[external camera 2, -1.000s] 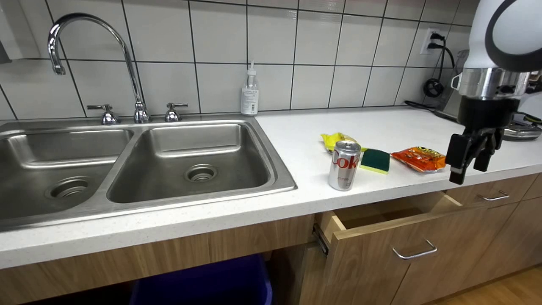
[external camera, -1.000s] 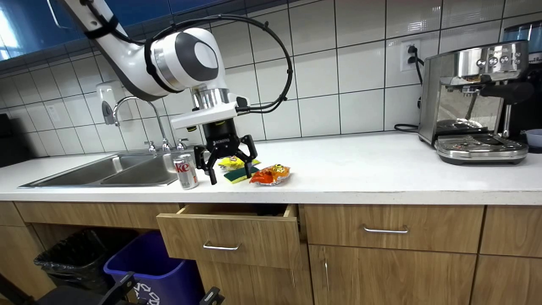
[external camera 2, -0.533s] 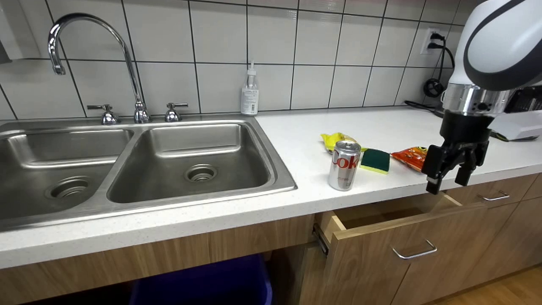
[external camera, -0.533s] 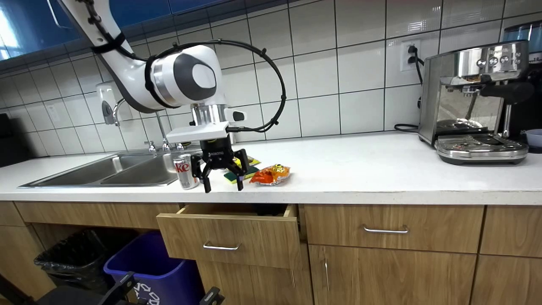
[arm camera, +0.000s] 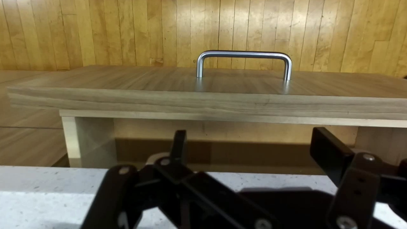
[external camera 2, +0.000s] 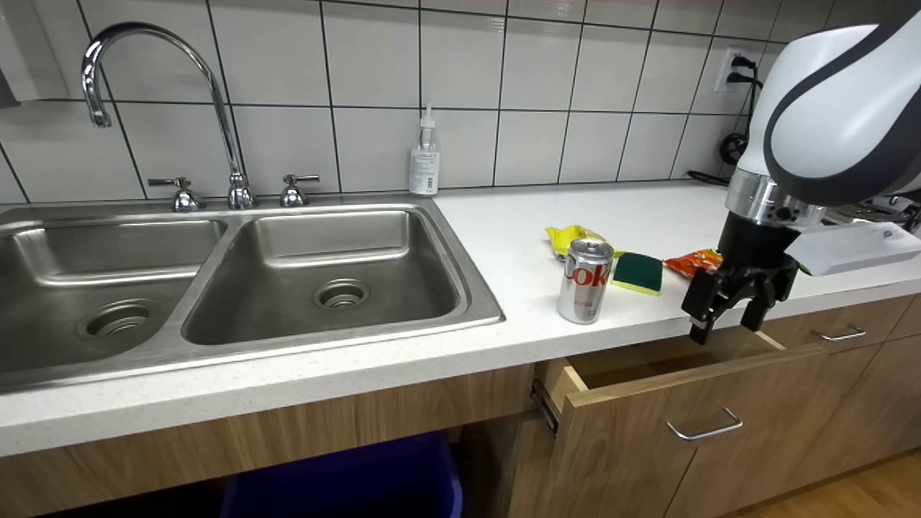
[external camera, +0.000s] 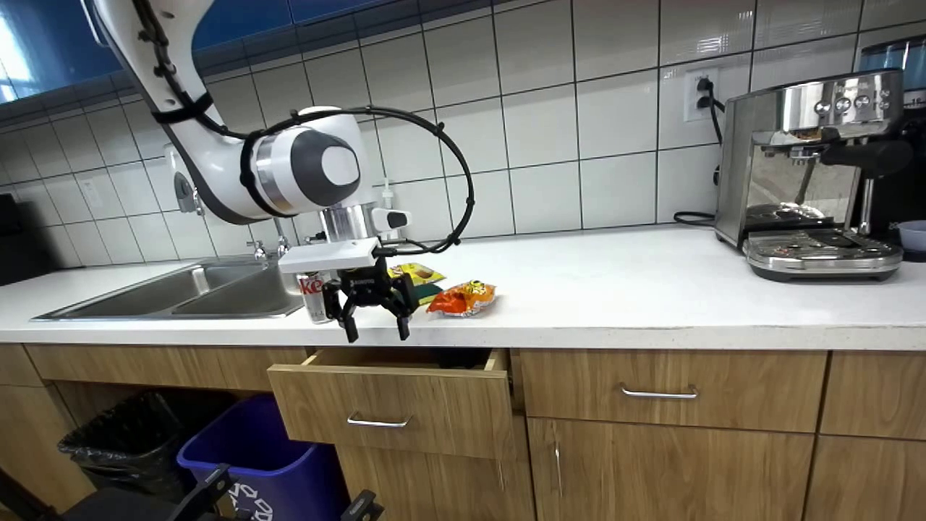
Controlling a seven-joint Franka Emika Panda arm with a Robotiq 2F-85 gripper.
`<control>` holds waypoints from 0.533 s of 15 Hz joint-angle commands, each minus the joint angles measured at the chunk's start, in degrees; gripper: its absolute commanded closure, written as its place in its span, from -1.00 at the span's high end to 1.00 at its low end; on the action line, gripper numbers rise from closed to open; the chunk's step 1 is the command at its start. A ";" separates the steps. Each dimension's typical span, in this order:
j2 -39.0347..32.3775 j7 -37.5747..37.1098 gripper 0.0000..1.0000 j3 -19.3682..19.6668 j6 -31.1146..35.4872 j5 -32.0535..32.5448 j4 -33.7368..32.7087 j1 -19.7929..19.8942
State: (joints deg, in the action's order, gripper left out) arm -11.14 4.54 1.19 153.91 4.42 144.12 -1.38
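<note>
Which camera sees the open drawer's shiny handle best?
The wrist view: the metal bar handle looks biggest there, with nothing blocking it. Both exterior views show it whole but smaller, on the drawer front.

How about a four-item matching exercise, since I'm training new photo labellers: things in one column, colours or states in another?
Column one:
1. can
2. drawer
3. sponge
4. end effector

Column two:
A. green and yellow
B. jaws apart, holding nothing
C. silver, standing upright
D. pulled out

Pairs: 1-C, 2-D, 3-A, 4-B
</note>
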 commanded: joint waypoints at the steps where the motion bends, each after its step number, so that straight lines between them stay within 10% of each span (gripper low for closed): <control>1: -2.20 -0.95 1.00 -0.68 4.00 0.37 0.00 -0.11; 8: -5.44 -0.05 1.00 -1.20 10.82 1.76 1.09 -1.03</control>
State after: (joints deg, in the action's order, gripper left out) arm -15.92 4.55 0.61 161.93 5.27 144.42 -2.15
